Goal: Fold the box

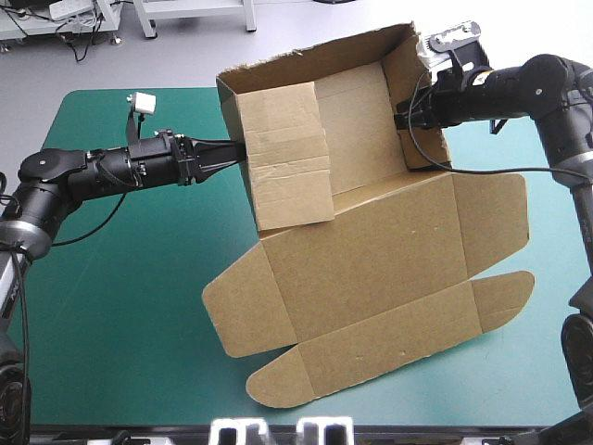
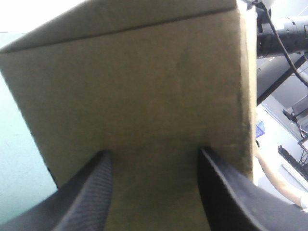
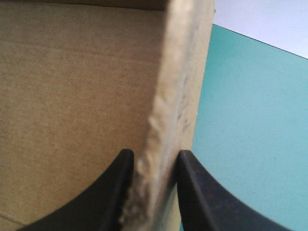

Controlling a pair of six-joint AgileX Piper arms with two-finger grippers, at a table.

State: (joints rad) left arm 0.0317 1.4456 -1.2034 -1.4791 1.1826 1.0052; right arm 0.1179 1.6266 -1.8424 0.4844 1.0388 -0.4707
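- High view: brown box (image 1: 371, 269) half-formed, held up above the teal-green tabletop (image 1: 120, 306). Far part raised as an open tray, one flap folded down over its left wall. Lid panel and rounded tabs hanging down on the near side.
- Same view: left pincer (image 1: 236, 150) left of the box, tip at the left wall. Right pincer (image 1: 408, 116) right of the box, at the right wall's upper part.
- Left wrist view: left pincer (image 2: 153, 150) part open, nothing clamped. Plain brown wall of the box (image 2: 144, 96) close ahead, filling the gap.
- Right wrist view: right pincer (image 3: 153, 153) all but closed, nipping the box (image 3: 72, 96) by a wall seen edge-on. Inner brown face on one side of that wall, teal-green tabletop (image 3: 250, 120) on the other.
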